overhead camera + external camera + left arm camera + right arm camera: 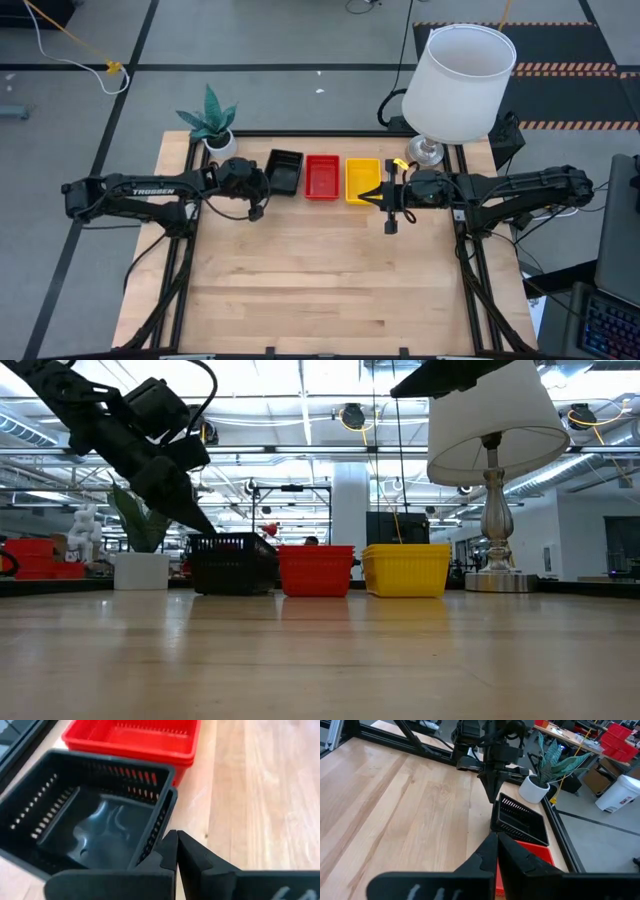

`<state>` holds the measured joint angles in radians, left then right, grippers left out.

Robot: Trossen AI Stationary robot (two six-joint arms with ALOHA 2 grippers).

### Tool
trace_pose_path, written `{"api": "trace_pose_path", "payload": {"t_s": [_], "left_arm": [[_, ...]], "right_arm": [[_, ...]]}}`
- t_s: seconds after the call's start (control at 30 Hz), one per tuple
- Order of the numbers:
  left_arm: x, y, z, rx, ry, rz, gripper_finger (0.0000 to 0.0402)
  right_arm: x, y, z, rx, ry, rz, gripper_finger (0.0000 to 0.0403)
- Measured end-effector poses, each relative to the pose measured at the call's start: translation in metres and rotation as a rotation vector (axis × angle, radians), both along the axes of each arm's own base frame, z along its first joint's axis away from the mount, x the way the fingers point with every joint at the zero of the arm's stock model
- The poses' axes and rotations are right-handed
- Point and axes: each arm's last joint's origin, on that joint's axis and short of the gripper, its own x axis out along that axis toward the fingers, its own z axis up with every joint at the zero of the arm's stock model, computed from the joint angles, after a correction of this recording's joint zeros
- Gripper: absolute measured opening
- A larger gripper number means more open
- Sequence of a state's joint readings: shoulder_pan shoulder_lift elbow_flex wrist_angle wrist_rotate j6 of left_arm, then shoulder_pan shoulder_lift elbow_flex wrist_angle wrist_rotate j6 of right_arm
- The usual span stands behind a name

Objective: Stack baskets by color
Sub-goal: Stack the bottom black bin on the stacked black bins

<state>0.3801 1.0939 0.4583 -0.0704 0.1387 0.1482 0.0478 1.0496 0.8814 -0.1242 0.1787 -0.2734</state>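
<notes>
So the big pale wooden table (330,290) has three piles in a row along its far edge: black slotted plastic baskets (285,171) by the left arm, red slotted plastic baskets (322,176) in the middle, yellow slotted plastic baskets (362,180) nearest the right arm. From table level each colour looks like one neat nested block, and no loose basket shows anywhere else on the wood, so I'd say the sorting is basically done.

What seems left is the black pile. The left gripper (176,851) sits right at its near corner with its fingers pressed together, pinching nothing. In the left wrist view the top black basket looks a bit skewed over the one under it. If I were driving, I'd nudge that corner inward with the shut fingertips, gently, so it seats without shoving the whole pile into the red one just beside it. Then lift clear, straight up.

The right gripper (385,196) is also pressed together and empty, hanging high above the yellow pile.

Counts: three colour piles. How many baskets are in each I honestly can't tell, they're nested too tight. One white fabric lampshade on a lamp (458,82), one small potted green plant (212,124), both behind the row.
</notes>
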Motion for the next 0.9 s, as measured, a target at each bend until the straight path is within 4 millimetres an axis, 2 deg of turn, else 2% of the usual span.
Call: {"api": "trace_pose_path", "payload": {"t_s": [0.33, 0.47, 0.67, 0.9], "left_arm": [[0.004, 0.003, 0.006, 0.053, -0.064, 0.04, 0.0008], [0.004, 0.005, 0.0, 0.043, -0.013, 0.089, 0.0008], [0.009, 0.007, -0.012, 0.0, 0.028, 0.062, 0.0008], [0.014, 0.008, -0.011, 0.003, -0.018, 0.043, 0.0008]], "right_arm": [[0.0, 0.0, 0.0, -0.003, 0.0, 0.001, 0.0004], [0.0, 0.0, 0.0, -0.002, -0.001, 0.0, 0.0004], [0.0, 0.0, 0.0, -0.002, -0.002, 0.001, 0.0004], [0.0, 0.0, 0.0, -0.006, -0.002, 0.001, 0.0004]]}}
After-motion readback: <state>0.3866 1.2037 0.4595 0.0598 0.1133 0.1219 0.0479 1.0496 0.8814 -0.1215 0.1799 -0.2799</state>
